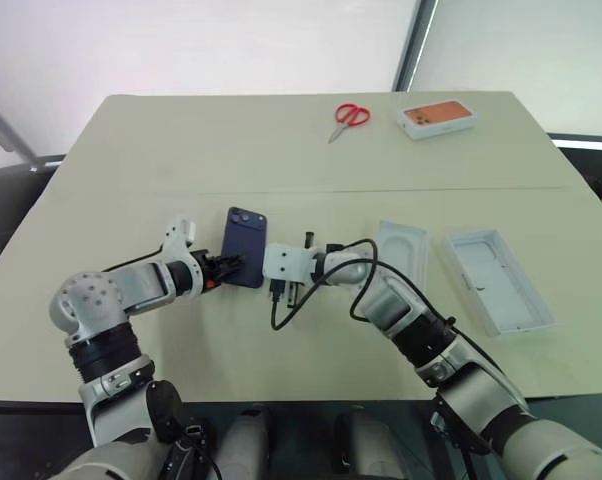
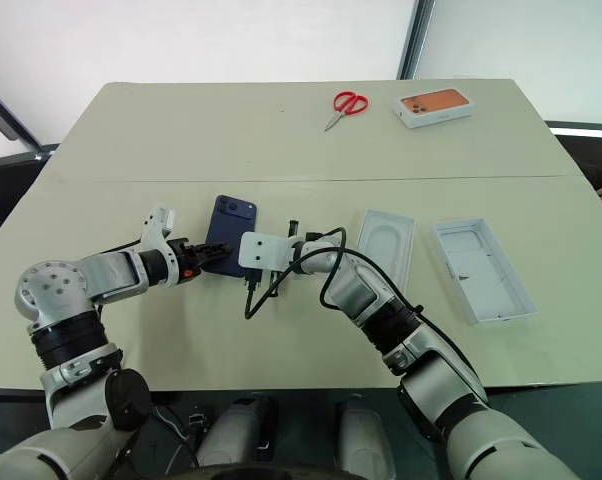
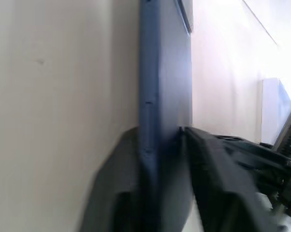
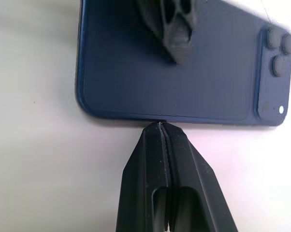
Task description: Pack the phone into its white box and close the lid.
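The left gripper [image 1: 228, 266] is closing on the slim dark navy-blue phone [image 1: 244, 246] at its near edge on the beige desk [image 1: 281, 150]. The right gripper [image 4: 160, 126], fingers pressed together and holding nothing, is touching the phone's long side.

Both arms are silver-grey with black joint bands; each pincer [image 1: 226, 266] has black fingers, and a black cable [image 1: 353, 290] loops beside the right pincer's [image 4: 161, 124] white wrist block [image 1: 281, 263].

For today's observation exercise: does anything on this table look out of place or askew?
Only the red scissors look unrelated to packing. The phone lies face down with the left gripper closing on its edge; nothing looks spilled or damaged.
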Controlling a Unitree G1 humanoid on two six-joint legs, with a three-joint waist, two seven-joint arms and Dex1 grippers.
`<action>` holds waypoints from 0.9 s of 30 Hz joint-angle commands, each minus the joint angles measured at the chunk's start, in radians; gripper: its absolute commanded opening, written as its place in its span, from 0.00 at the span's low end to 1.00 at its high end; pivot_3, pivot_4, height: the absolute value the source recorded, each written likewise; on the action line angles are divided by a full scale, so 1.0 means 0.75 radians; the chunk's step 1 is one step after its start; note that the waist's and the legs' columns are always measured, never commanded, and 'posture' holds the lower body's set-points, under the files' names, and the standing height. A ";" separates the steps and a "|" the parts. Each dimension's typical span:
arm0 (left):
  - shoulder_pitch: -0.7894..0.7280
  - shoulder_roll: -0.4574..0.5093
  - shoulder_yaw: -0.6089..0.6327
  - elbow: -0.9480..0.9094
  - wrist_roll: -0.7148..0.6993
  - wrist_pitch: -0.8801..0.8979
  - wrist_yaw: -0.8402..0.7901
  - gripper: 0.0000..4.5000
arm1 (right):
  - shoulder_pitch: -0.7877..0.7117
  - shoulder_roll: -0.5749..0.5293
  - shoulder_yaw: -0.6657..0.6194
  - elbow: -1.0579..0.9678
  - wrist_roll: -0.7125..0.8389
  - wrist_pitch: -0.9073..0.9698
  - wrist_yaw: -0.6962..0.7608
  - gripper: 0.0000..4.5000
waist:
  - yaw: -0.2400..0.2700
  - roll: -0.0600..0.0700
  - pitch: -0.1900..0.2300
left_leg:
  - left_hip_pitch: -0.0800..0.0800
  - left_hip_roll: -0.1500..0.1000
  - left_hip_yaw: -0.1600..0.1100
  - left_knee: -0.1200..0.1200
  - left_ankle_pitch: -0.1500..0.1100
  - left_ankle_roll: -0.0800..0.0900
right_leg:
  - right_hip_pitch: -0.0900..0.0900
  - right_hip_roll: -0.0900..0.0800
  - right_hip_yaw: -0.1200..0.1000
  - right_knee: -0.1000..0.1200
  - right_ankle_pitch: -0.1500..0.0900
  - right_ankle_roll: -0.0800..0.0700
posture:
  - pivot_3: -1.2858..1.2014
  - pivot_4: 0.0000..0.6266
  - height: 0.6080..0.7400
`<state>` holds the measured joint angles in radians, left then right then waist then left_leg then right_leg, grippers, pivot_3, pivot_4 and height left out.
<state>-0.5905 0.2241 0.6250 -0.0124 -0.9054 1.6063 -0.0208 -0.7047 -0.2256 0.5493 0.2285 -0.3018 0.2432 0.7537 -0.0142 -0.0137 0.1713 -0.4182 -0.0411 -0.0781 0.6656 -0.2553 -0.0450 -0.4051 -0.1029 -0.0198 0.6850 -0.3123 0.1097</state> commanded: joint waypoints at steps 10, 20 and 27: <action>-0.020 -0.021 0.123 0.042 -0.131 0.011 0.104 0.02 | 0.041 -0.107 -0.077 -0.290 0.015 0.079 0.066 0.00 | -0.003 -0.001 0.000 | 0.000 0.000 0.000 -0.001 0.000 -0.001 | -0.001 0.000 0.000 0.000 0.000 0.000 | 0.52 0.24 0.68; -0.074 -0.107 0.180 0.002 -0.323 0.011 0.188 0.02 | 0.139 -0.430 -0.357 -0.731 0.271 0.309 0.315 0.00 | 0.006 -0.002 0.001 | -0.002 0.000 0.000 -0.001 0.000 0.000 | -0.002 0.000 0.000 0.000 0.000 0.000 | 0.52 0.24 0.68; -0.076 -0.206 0.073 -0.051 -0.369 0.011 0.240 0.02 | 0.285 -0.718 -0.478 -0.732 0.289 0.292 0.348 0.00 | 0.016 -0.004 0.002 | -0.005 0.000 0.001 0.000 0.000 0.001 | -0.003 -0.001 0.000 -0.002 0.000 0.000 | 0.52 0.24 0.68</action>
<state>-0.6294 0.0701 0.6942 -0.0152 -1.1468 1.6061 0.1600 -0.4976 -0.7496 0.2119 -0.3052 -0.0746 0.4798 1.0274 -0.0022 -0.0167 0.1729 -0.4215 -0.0409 -0.0774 0.6655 -0.2556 -0.0445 -0.4072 -0.1031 -0.0197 0.6836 -0.3123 0.1097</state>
